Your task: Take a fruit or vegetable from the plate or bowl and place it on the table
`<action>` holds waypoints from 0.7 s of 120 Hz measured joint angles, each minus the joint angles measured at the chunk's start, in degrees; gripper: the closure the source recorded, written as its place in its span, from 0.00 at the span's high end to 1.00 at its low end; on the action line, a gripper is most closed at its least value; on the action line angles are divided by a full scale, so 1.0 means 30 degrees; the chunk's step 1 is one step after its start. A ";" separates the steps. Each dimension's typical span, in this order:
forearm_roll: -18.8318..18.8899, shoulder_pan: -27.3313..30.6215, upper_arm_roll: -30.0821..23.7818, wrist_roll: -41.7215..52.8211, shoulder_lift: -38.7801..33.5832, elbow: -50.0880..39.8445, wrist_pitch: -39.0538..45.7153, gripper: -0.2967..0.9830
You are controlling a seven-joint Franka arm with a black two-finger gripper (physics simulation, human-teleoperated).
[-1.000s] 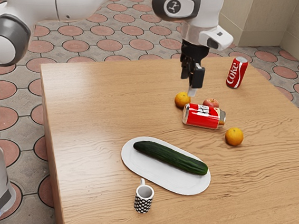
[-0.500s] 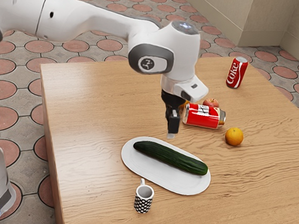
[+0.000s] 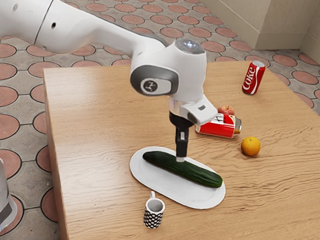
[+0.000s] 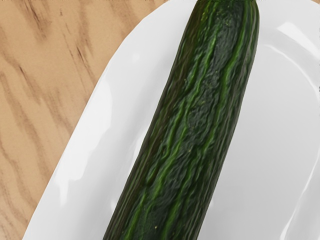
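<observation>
My gripper (image 3: 181,158) points down at the middle of the cucumber in the exterior view, its tips at or just above the green skin; whether they touch it I cannot tell. The dark green cucumber (image 3: 202,176) lies lengthwise on the white oval plate (image 3: 184,199). Seen from the wrist, the cucumber (image 4: 192,120) runs close beneath my hand, with the glossy plate (image 4: 95,135) on both sides of it. How far apart the fingers stand is hidden by the angle.
A black-and-white mug (image 3: 153,214) stands near the plate on the wooden table (image 3: 99,137). Toward the exterior view's right are a lying red can (image 3: 216,127), an apple (image 3: 226,111), an orange (image 3: 250,146) and an upright Coke can (image 3: 253,78).
From above the far fruit, my hand has swung toward the exterior view's left and come down over the cucumber. The cucumber and plate have not moved.
</observation>
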 joint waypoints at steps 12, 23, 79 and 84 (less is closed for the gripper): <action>-0.0002 -0.0011 -0.0001 0.0113 0.0236 -0.0238 0.0369 0.77; -0.0002 0.0022 -0.0001 0.0201 0.0287 -0.0454 0.0629 0.77; -0.0003 -0.0004 -0.0001 0.0490 0.1396 -0.0529 0.1675 0.77; -0.0003 0.0006 -0.0001 0.0506 0.1440 -0.0540 0.1755 0.77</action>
